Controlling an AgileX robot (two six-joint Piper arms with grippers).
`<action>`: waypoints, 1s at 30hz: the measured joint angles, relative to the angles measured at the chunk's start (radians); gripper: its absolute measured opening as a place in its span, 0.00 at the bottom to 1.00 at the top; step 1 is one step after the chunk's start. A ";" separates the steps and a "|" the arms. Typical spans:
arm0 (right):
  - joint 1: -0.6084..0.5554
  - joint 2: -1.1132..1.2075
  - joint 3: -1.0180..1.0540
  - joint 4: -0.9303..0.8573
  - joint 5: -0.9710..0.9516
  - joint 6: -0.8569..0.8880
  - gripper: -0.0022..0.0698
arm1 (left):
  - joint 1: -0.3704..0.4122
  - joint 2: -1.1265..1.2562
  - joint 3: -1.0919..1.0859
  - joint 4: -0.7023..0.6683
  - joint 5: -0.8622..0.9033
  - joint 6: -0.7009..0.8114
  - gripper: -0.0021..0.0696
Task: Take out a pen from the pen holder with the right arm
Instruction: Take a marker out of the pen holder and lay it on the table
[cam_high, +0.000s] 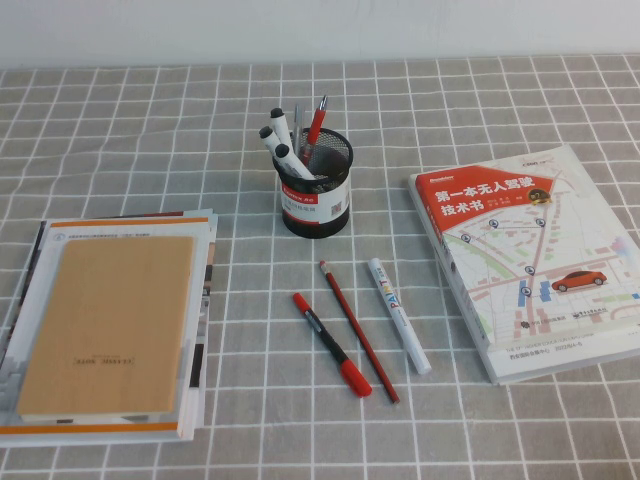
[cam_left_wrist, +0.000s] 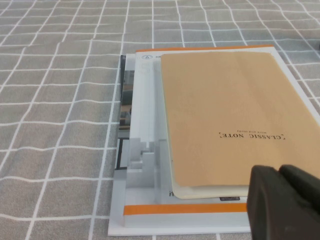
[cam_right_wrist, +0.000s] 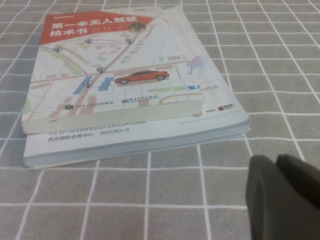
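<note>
Pen holder (cam_high: 315, 190) centred on surface (cam_high: 150, 120), pens (cam_high: 316, 125) upright inside.
Right pincer (cam_right_wrist: 280, 165) clenched empty near book (cam_right_wrist: 115, 70), 3 o'clock of holder; left pincer (cam_left_wrist: 281, 172) clenched short of notebook (cam_left_wrist: 235, 115). Crowded pens: I risk snagging neighbours, tipping holder.

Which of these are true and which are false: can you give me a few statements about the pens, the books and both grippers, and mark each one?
1. The pen holder stands upright with several pens in it. True.
2. Four pens lie loose in front of the holder. False: three do, a red-capped pen, a red pencil and a white marker.
3. The right gripper has its fingers shut on a pen. False: the fingers are shut on nothing, and the gripper is beside a corner of the map-cover book.
4. The left gripper is short of the tan notebook, which lies on top of a stack. True.
</note>
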 joint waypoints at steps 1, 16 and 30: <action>0.000 0.000 0.000 0.002 0.000 -0.002 0.01 | 0.000 0.000 0.000 0.000 0.000 0.000 0.02; 0.000 0.000 0.000 0.006 0.004 -0.003 0.01 | 0.000 0.000 0.000 0.000 0.000 0.000 0.02; 0.000 0.000 0.000 0.015 0.004 -0.003 0.01 | 0.000 0.000 0.000 0.000 0.000 0.000 0.02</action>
